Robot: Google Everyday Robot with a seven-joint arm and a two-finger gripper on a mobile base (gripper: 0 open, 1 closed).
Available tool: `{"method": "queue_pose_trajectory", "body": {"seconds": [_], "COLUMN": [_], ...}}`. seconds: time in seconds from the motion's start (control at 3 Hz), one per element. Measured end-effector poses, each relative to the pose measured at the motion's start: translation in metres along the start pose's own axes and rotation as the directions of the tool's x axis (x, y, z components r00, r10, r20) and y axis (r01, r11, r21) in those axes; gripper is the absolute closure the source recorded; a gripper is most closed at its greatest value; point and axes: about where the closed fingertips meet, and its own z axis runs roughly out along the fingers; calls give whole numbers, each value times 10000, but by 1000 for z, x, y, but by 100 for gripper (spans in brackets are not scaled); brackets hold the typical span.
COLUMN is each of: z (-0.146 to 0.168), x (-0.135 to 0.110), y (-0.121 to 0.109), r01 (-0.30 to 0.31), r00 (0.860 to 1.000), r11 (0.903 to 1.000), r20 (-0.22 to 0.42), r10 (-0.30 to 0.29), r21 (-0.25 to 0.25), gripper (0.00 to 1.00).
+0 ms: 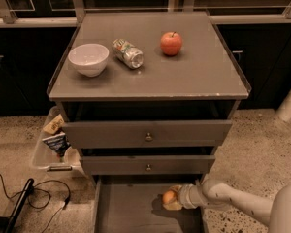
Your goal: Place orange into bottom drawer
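Observation:
The orange (169, 196) sits between the fingers of my gripper (173, 199), just above the floor of the open bottom drawer (128, 212), towards its right side. The drawer is a wide grey tray pulled out below the two upper drawers. My white arm (233, 203) reaches in from the lower right. The gripper is shut on the orange.
On the cabinet top stand a white bowl (88, 59), a can lying on its side (127, 53) and a red apple (170, 43). The two upper drawers (148, 136) are partly pulled out. A clear bin with snack bags (52, 140) and a black cable (34, 198) lie on the floor at left.

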Motion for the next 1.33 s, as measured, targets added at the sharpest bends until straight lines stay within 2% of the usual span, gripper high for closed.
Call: {"method": "queue_pose_trajectory", "body": {"seconds": [0.33, 0.67, 1.33], "z": [12, 30, 67], "x": [4, 8, 13], "y": [-13, -16, -10], "r01": [93, 459, 1345], "r00": [9983, 9943, 9860], "r11": [9986, 9954, 9854], "r20": [574, 924, 847], "r10": [-122, -536, -1436], "r21": [512, 841, 1042], "gripper": [100, 100, 100]}}
